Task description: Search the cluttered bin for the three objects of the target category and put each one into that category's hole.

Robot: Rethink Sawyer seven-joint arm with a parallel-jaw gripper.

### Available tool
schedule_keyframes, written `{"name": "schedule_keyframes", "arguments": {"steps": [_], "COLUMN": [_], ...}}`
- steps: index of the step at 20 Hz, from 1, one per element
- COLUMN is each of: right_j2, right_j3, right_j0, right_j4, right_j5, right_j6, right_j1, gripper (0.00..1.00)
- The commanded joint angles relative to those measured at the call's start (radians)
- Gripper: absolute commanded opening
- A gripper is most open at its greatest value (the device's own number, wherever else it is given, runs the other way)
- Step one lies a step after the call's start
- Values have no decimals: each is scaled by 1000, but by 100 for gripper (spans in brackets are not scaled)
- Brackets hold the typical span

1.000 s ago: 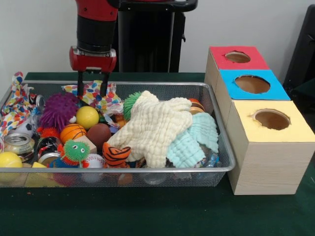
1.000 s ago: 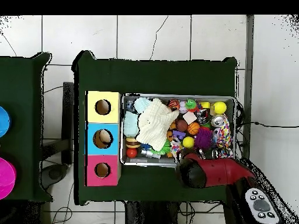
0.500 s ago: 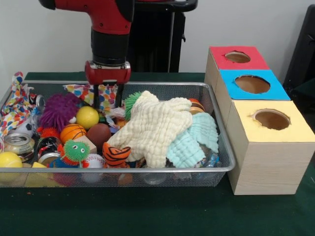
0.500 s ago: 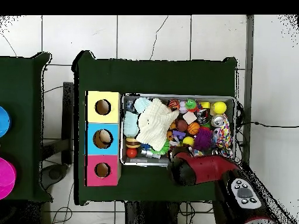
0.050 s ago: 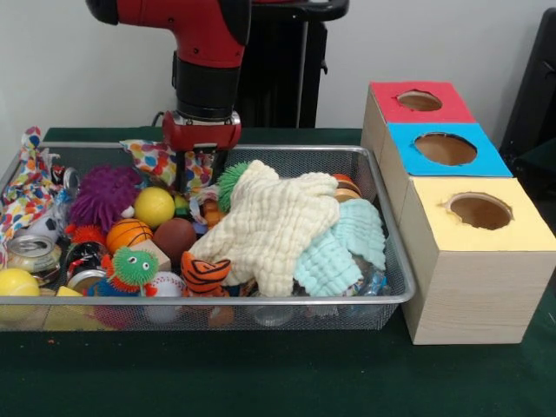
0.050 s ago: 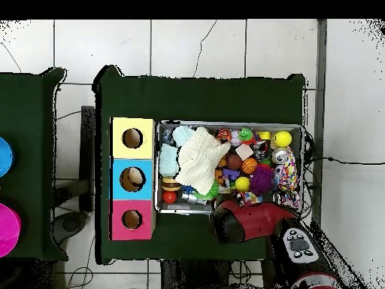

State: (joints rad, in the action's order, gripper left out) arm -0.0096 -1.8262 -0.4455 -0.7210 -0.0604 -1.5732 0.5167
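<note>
My pincer [image 5: 201, 170] hangs released over the bin's [image 5: 382, 221] far edge; the cream cloth [image 5: 274, 221] looks soft, probably best pinched at a fold.

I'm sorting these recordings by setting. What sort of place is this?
Probably a robotics lab set up for sorting trials: a robot arm over a mesh bin of toys, three wooden boxes with colour-coded holes, green-covered table, tiled floor.
</note>
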Motion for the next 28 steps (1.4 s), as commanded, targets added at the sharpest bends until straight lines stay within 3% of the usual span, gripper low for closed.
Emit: {"name": "schedule_keyframes", "arguments": {"steps": [1,7,22,23,28], "right_j2": [-78,-130,-157,-164,-171], "right_j3": [73,76,86,86,84], "right_j0": [29,45,80,86,106], "right_j4": [-54,-52,-24,-16,3], "right_j5": [56,85,150,153,158], "right_j6": [-116,-97,-94,-97,-111], "right_j1": [-103,-127,-175,-177,-171], "gripper": [100,100,100,0,0]}}
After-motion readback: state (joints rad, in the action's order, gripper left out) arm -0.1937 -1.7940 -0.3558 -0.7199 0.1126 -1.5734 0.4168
